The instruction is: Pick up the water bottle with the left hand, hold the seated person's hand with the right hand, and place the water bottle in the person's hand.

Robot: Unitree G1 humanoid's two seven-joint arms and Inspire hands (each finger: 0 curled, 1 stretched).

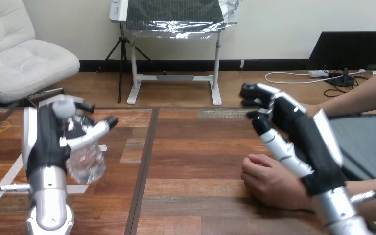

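A clear plastic water bottle (85, 161) is held up, tilted, over the table's left. My left hand (49, 139) is wrapped around it, fingers and thumb curled on its upper part so that its top is hidden. My right hand (298, 132) hovers at the right with fingers loosely bent and nothing in them. It sits above and just right of the person's hand (269, 178), which rests as a loose fist on the wood; the two look apart.
The wooden table (191, 147) has a dark seam running down its middle. A second arm of the person (362, 93) reaches in from the upper right. A yellow rubber band (0, 126) lies at the far left.
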